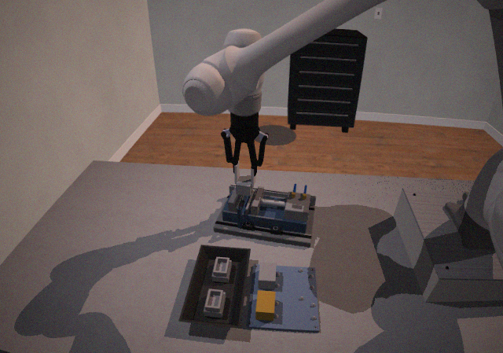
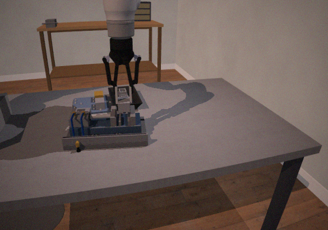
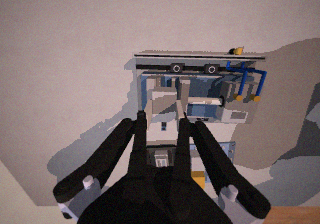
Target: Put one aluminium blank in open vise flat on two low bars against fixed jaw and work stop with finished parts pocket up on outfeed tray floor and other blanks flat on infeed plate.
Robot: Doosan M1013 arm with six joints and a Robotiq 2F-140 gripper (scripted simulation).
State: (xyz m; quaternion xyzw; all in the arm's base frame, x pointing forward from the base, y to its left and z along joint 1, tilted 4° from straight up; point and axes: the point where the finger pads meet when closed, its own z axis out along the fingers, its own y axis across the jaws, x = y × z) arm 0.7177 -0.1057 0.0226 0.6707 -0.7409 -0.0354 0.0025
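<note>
"While the aluminium blank [image 1: 244, 188] [image 2: 123, 107] [image 3: 164, 99] hung over the vise's [image 1: 280, 224] [image 2: 116, 129] [image 3: 200, 86] narrow opening, what had hold of it?"

"The pincer [image 1: 244, 181] [image 2: 123, 99] [image 3: 164, 106]. Its 2 fingers stood partly open, closed on the block's opposite sides."

"How did you judge it would handle?"

"Stiff, moderately heavy for its size, hardly fragile, but smooth enough to slip or tip under an off-centre grip. High on the 2 upright sides was the right hold, leaving the bottom free for the bars."

"And around it?"

"The moving jaw [image 1: 256, 201] [image 2: 113, 116] [image 3: 184, 89] stood on the hose side. I couldn't tell whether the blank touched either jaw; a catch there might have tilted it."

"Further out?"

"On the worktop [image 1: 141, 203] [image 2: 185, 143] [image 3: 75, 34], 2 finished parts lay pocket up in the outfeed tray [image 1: 246, 268] [image 2: 136, 98] [image 3: 160, 146], and the brass blank [image 1: 265, 305] [image 2: 98, 93] [image 3: 198, 179] sat at the infeed plate [image 1: 292, 312] [image 2: 82, 103] [image 3: 227, 151]."
</note>
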